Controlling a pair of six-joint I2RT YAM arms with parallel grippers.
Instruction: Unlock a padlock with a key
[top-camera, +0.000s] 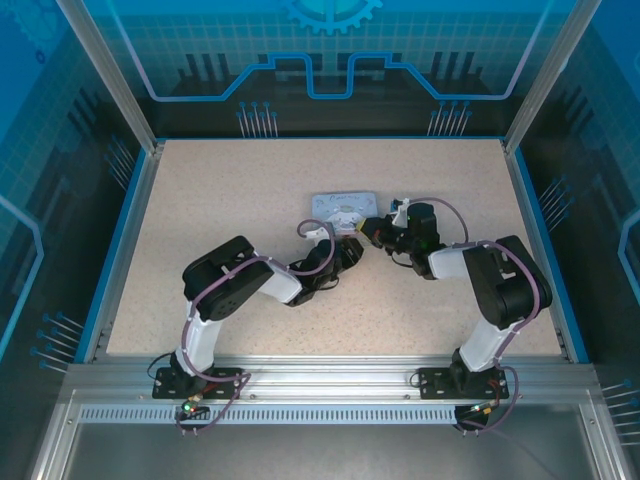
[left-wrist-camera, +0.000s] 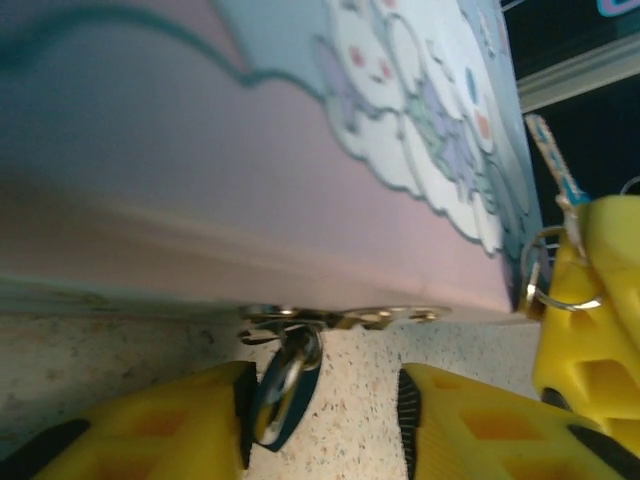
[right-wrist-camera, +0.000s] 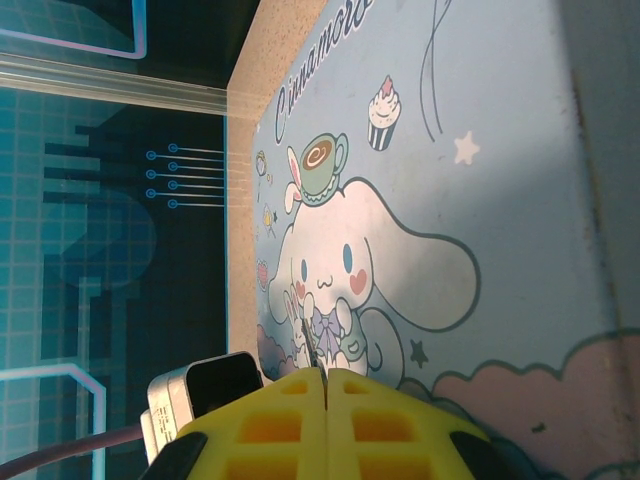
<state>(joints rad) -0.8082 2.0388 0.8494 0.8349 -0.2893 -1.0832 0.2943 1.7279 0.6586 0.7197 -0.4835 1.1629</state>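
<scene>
In the top view the pale blue box (top-camera: 343, 208) sits just above frame centre, both grippers crowding its lower edge; bare speckled table (top-camera: 210, 200) lies open left, above and below it, out to the blue rim (top-camera: 118, 240); in the left wrist view the padlock (left-wrist-camera: 285, 388) hangs from a hasp (left-wrist-camera: 340, 318) at the box's edge, lower centre, between the spread fingers of the left gripper (left-wrist-camera: 322, 425), just beside the one at frame left; the right gripper (right-wrist-camera: 325, 380), bottom centre of its own view, is clenched on the key (right-wrist-camera: 308, 345), the thin blade jutting over the lid; dark blue-lit panels (top-camera: 60, 150) wall the table.
</scene>
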